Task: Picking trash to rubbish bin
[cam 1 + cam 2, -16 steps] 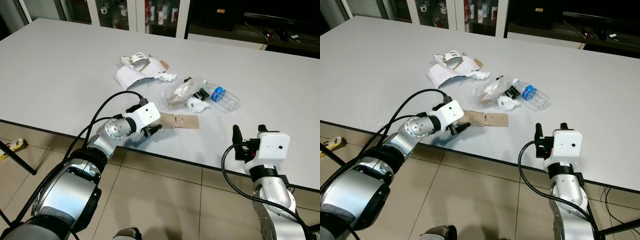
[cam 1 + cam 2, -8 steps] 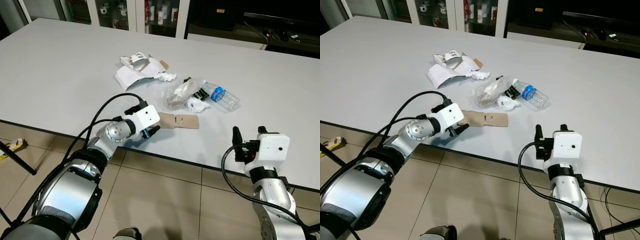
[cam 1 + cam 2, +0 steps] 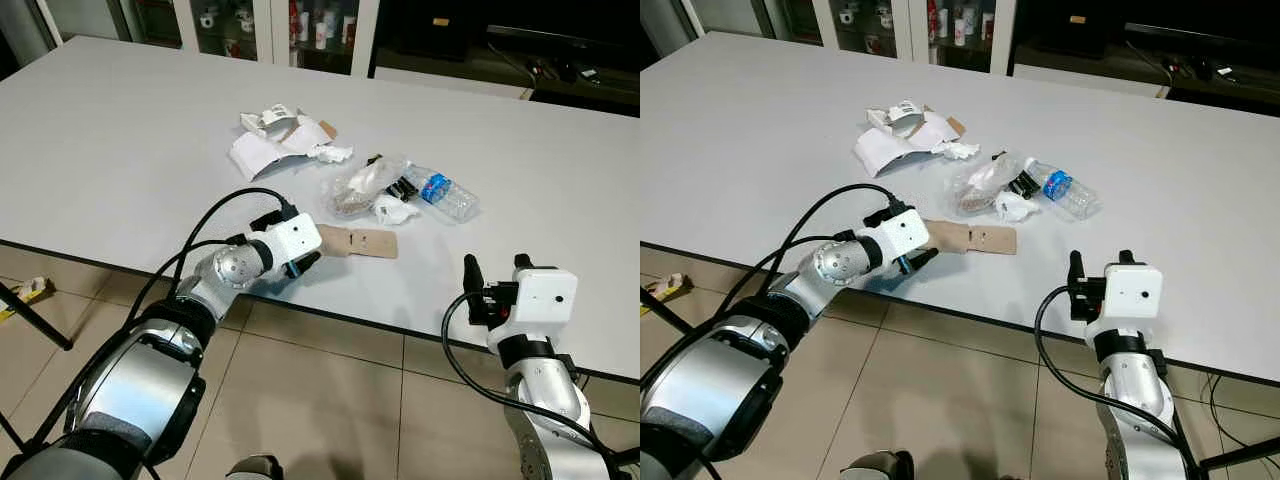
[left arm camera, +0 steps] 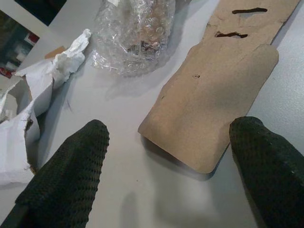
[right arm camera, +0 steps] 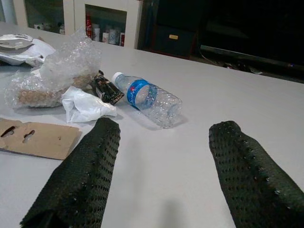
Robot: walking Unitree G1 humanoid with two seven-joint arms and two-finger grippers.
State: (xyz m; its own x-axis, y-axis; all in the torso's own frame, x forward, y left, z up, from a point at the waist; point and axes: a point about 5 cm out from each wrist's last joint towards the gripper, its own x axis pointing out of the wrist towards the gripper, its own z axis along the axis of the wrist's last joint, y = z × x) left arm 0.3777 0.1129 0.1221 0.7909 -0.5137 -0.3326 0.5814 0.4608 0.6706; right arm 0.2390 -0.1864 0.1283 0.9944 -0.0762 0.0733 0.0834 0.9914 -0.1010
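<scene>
Grey counter [image 3: 120, 130], trash heaped mid-top, glass cabinets behind

The left hand [image 4: 166, 156] sits wide open and empty at the near end of the cardboard strip [image 4: 223, 90], whose length runs straight away from it; the right hand [image 5: 164, 166], also open and empty, waits farther off

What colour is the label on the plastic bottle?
Blue, with some white, on the clear bottle; the right wrist view shows it best.

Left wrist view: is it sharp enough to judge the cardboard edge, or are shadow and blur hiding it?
Left wrist view: the cardboard piece is sharp, with a thin shadow under its near rounded edge; the fingers are slightly soft. Left eye view: evenly lit, no glare on the table; the left gripper casts a soft shadow.
</scene>
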